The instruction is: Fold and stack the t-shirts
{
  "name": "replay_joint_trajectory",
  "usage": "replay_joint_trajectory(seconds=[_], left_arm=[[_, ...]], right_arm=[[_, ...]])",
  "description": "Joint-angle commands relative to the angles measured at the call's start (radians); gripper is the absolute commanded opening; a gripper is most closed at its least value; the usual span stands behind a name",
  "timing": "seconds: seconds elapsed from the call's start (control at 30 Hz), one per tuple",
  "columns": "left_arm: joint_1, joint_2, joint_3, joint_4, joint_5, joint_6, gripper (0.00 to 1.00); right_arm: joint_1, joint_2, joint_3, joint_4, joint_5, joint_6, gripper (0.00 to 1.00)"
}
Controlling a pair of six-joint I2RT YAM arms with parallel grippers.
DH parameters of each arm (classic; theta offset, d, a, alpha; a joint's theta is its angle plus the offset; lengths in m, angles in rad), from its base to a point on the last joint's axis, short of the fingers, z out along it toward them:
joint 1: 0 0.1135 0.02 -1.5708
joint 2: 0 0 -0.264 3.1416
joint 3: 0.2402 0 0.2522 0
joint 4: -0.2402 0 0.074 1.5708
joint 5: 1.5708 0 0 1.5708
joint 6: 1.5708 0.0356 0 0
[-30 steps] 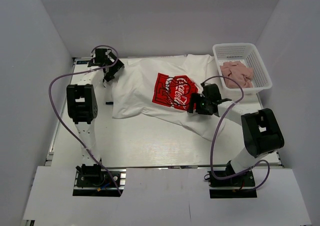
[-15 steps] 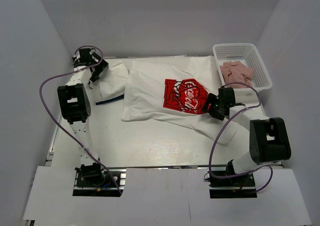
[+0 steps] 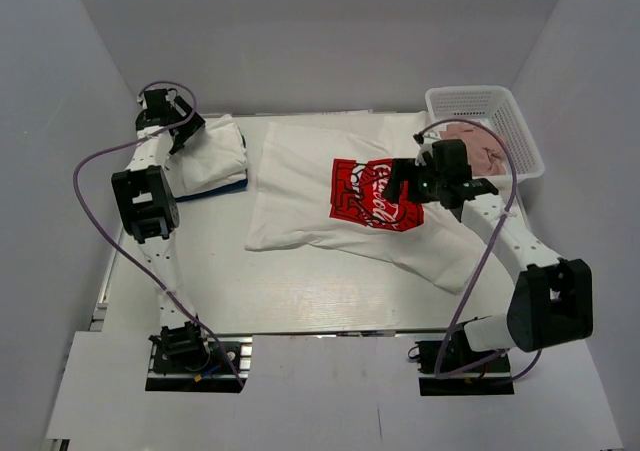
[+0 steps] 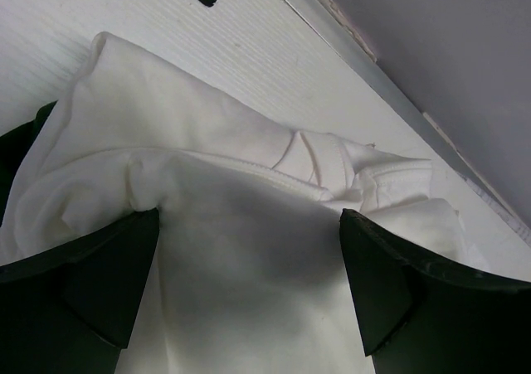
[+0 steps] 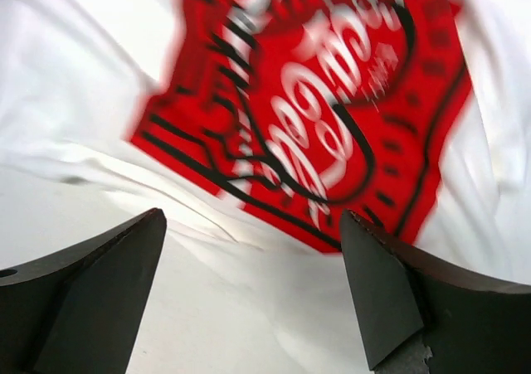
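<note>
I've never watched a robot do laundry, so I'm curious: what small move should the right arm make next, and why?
Probably lower the right end effector to an edge of the shirt and pinch it. It hovers open over the red print, holding nothing, and the shirt lies spread and unfolded.

Printed tee (image 3: 300,186) – white, unfolded, spread w/ wrinkles mid table (image 3: 200,271), red print (image 3: 375,193) face up, cloth trailing near-right. Folded tee (image 3: 210,156) – white bundle, far-left corner, just beside it.
</note>
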Motion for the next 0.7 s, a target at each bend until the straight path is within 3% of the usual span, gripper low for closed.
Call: replay_joint_trajectory(seconds=[0.0,0.2,0.37,0.67], left_arm=[[0.005,-0.056,0.057,-0.02,0.025,0.055,1.0],[-0.033,-0.174,0.041,-0.043,0.097,0.101,1.0],[-0.052,-0.316,-0.136,-0.018,0.112,0.101,1.0],[-0.128,-0.383,-0.351,-0.023,0.149,0.112,1.0]], right_arm=[[0.037,-0.052,0.069,-0.008,-0.069,-0.077,0.91],[0.057,-0.117,0.014,0.088,-0.081,-0.054,0.91],[0.062,-0.126,-0.009,0.096,-0.082,-0.039,0.91],[0.063,-0.129,-0.034,0.102,-0.076,-0.034,0.91]])
